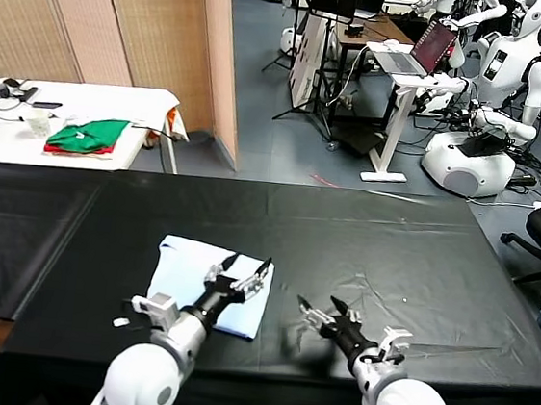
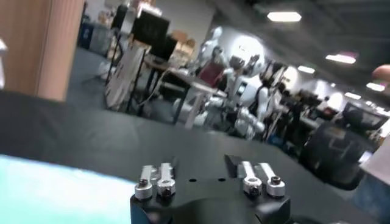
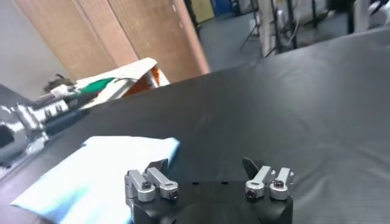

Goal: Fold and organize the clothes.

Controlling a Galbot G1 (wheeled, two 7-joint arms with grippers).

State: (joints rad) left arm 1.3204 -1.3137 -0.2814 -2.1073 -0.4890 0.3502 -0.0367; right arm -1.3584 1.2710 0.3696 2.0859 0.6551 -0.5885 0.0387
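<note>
Overhead, both pincers (image 1: 247, 276) (image 1: 318, 311) apart — folded shirt (image 1: 185, 276) on black table (image 1: 363, 241); lab behind.

So the main surface is a big black table (image 1: 363, 241), covered in a dark sheet with a few creases in it. Lying flat on it, down around 7 o'clock near the front edge, is the light-blue shirt (image 1: 188, 276), folded into a neat rectangle. Off at roughly 10 o'clock there's a separate white table (image 1: 107, 103) with folded green-and-red garments (image 1: 89, 135) and some cables sitting on top.
</note>
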